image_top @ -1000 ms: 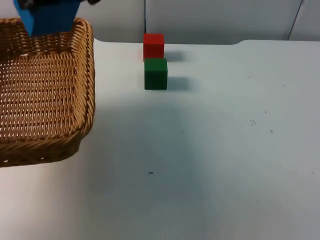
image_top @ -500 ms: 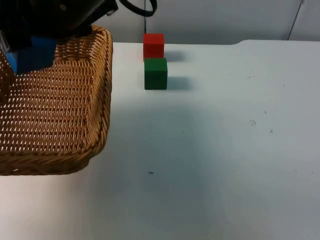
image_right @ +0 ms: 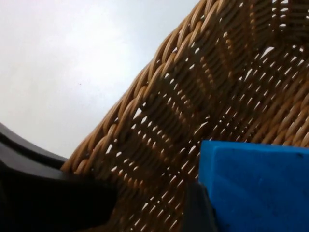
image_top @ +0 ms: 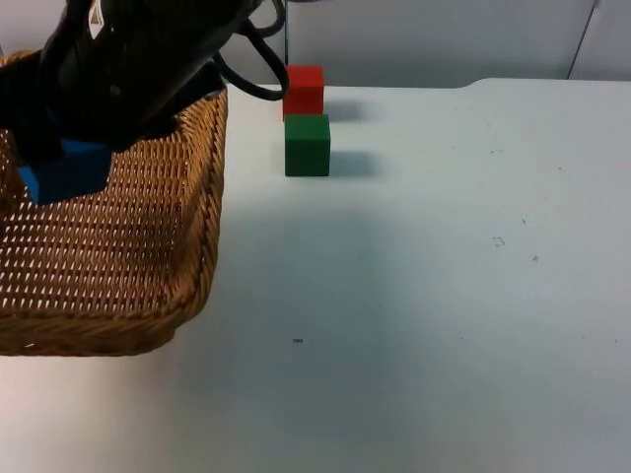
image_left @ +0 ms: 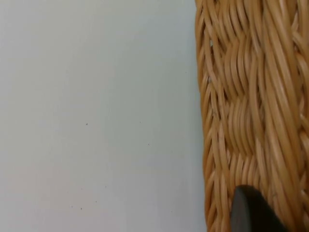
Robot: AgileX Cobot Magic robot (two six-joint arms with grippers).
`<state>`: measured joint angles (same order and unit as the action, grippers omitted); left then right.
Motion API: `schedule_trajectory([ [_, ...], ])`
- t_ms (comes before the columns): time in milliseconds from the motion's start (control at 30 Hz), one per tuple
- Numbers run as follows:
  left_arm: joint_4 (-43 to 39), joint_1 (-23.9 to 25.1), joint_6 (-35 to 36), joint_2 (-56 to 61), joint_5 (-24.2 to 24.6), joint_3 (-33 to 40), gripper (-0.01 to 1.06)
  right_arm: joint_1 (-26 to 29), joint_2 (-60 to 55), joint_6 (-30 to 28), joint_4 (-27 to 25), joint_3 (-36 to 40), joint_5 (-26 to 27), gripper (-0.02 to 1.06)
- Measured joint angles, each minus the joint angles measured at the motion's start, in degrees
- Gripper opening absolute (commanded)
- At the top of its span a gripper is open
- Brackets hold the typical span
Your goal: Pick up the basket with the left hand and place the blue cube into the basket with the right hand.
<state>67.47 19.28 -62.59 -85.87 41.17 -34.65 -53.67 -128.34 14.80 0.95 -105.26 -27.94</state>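
A woven wicker basket (image_top: 118, 246) fills the left side of the top view. Its rim (image_left: 246, 96) runs right by my left gripper's black fingertip (image_left: 249, 212), which rests against the weave; the left gripper is shut on the basket. My right arm reaches across from above, and its right gripper (image_top: 61, 166) is shut on the blue cube (image_top: 65, 171), held over the basket's inside near its left part. In the right wrist view the blue cube (image_right: 256, 183) hangs close to the basket's inner wall (image_right: 207, 82), beside a black finger (image_right: 197, 212).
A red cube (image_top: 303, 90) stands at the table's far edge with a green cube (image_top: 307, 145) just in front of it, both right of the basket. The white table (image_top: 444, 296) stretches open to the right and front.
The right arm has come in over the basket and carried the blue cube downward toward its inside. The basket has shifted to the right.
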Motion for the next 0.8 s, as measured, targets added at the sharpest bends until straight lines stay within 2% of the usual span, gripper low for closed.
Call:
schedule_trajectory([
  [133, 0.0, 0.0, 0.2, 0.0, 0.0, 0.0, 0.0, 0.5, 0.0, 0.7, -0.2, 0.0, 0.0, 0.0],
  [233, 0.0, 0.0, 0.3, 0.0, 0.0, 0.0, 0.0, 0.9, -0.6, 0.9, -0.5, -0.4, 0.1, 0.06],
  [367, 0.0, 0.0, 0.5, -0.1, 0.0, 0.0, 0.0, 1.0, -1.6, 1.2, -1.0, -0.4, 0.8, 0.27],
  [433, 0.0, 0.0, 0.5, -0.1, 0.0, 0.0, 0.0, 1.0, -1.7, 1.2, -1.3, -0.4, 0.9, 0.29],
  [500, 0.0, 0.0, 0.5, -0.1, 0.0, 0.0, 0.0, 1.0, -1.8, 1.4, -1.4, -0.4, 1.0, 0.38],
  [733, -0.1, -0.1, 0.5, -0.5, 0.0, 0.1, 0.0, 1.0, -3.1, 1.7, -2.3, -0.7, 1.2, 0.51],
  [800, -0.1, -0.1, 0.5, -0.5, -0.1, 0.1, 0.0, 1.0, -3.1, 1.7, -2.3, -0.7, 1.2, 0.65],
])
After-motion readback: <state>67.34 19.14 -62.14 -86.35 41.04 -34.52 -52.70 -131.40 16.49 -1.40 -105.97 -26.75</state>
